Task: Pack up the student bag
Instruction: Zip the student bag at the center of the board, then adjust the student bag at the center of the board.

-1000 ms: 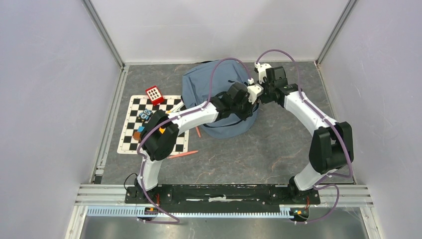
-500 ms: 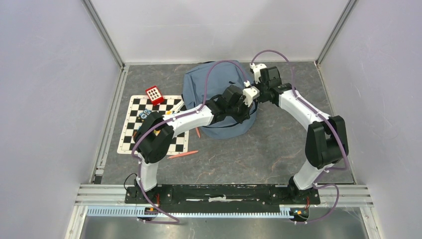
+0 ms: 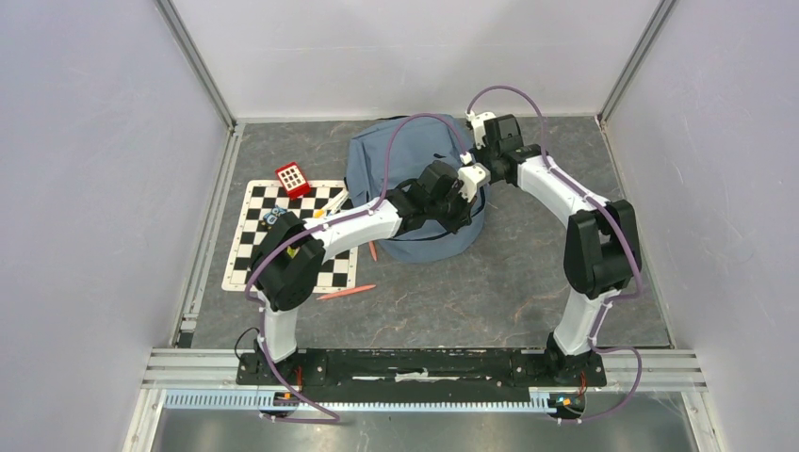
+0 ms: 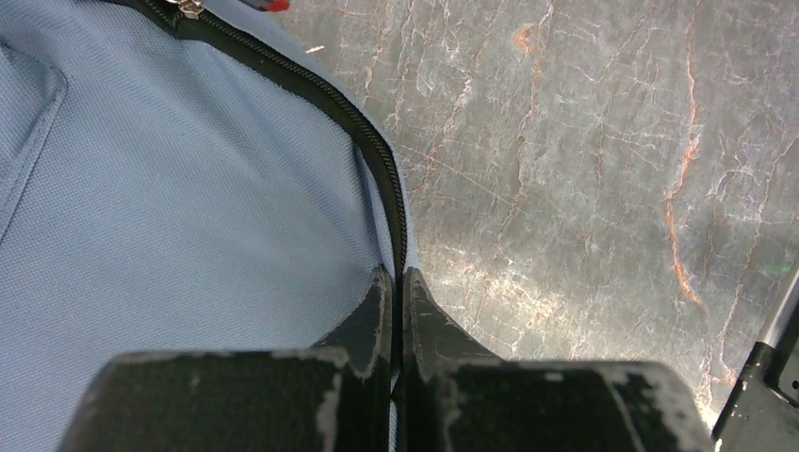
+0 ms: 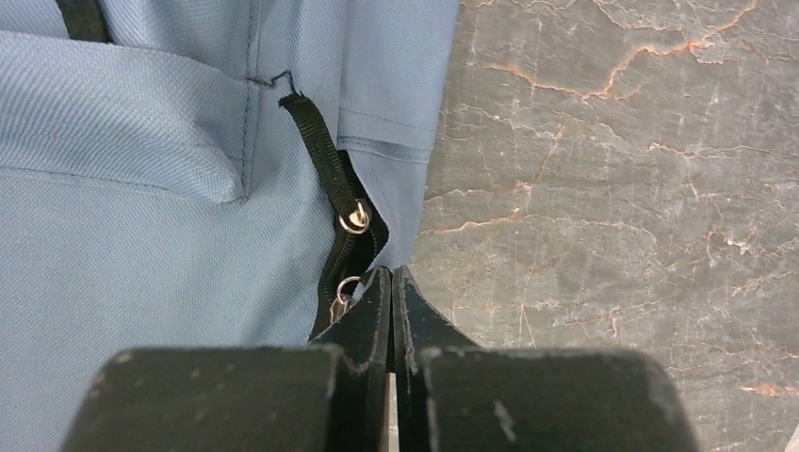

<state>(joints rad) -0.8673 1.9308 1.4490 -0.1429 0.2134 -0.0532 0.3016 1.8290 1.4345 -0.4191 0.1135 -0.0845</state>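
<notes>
The student bag [image 3: 396,165], dusty blue-grey with a dark zipper, lies at the back middle of the floor. My left gripper [image 3: 474,196] is at the bag's right edge. In the left wrist view it [image 4: 397,276] is shut on the bag's [image 4: 170,207] zipper edge, and the zipper [image 4: 377,160] runs into the jaws. My right gripper [image 3: 483,162] is just behind it on the same edge. In the right wrist view it [image 5: 391,273] is shut on the bag's [image 5: 141,245] edge fabric, right next to two metal zipper-pull rings [image 5: 354,219].
A checkered mat [image 3: 247,259] lies left of the bag with a red keypad gadget [image 3: 292,177] and small items [image 3: 275,218] on it. Orange pencils [image 3: 347,292] lie by the mat's near corner. Bare stone floor [image 3: 546,273] lies right of the bag. Walls enclose three sides.
The right arm has moved a little left and back, with its gripper still on the bag's right edge. The left arm has barely moved, while still holding the bag's edge.
</notes>
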